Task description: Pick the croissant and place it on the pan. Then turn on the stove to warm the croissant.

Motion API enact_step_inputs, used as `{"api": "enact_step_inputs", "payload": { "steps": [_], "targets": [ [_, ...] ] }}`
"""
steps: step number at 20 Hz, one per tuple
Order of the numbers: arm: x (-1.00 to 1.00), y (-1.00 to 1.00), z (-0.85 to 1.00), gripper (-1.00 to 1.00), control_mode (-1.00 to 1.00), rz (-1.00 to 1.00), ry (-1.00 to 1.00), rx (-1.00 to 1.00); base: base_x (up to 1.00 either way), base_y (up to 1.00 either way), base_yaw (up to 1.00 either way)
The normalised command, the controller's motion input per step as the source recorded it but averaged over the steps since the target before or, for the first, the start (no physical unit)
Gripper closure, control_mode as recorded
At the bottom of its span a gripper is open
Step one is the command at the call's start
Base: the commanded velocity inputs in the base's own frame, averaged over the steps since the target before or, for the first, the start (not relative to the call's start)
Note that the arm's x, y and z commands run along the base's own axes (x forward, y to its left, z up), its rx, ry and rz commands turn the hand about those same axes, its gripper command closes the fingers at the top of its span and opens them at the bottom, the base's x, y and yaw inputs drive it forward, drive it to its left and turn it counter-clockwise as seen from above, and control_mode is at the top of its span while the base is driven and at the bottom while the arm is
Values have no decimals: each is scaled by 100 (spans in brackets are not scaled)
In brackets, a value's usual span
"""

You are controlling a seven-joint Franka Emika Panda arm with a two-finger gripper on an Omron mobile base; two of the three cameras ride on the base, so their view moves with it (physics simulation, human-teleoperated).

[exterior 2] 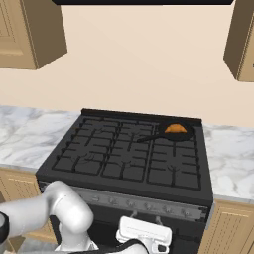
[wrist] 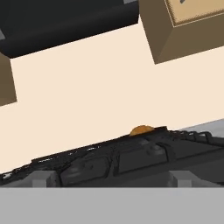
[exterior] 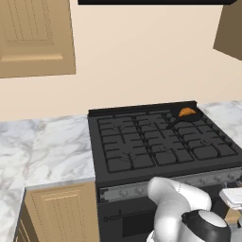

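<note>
The orange-brown croissant lies inside the small black pan on the back right burner of the black stove. The pan's handle points toward the stove's middle. From the hand view, only the croissant's top peeks over the grates. My gripper hangs low in front of the stove's grey knob panel, toward its right side. Its fingertips stand wide apart and open, with nothing between them. The white hand sits just below the knobs.
Marble counters flank the stove on both sides. Wooden wall cabinets hang above, with a dark hood over the range. The oven door with its bar handle lies below the knob panel.
</note>
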Motion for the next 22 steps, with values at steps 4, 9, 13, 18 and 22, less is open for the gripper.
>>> {"api": "enact_step_inputs", "payload": {
  "steps": [4,9,13,18,22],
  "targets": [
    [10,-23,-26,-100,-100,0,-4,0,0,0,0],
    [9,-34,-24,-100,-100,0,-3,0,0,0,0],
    [9,-35,-24,-100,-100,0,-2,0,0,0,0],
    [7,-18,-22,-100,-100,0,-1,0,0,0,0],
    [0,0,-20,-100,-100,0,-1,0,0,0,0]
  ]
}}
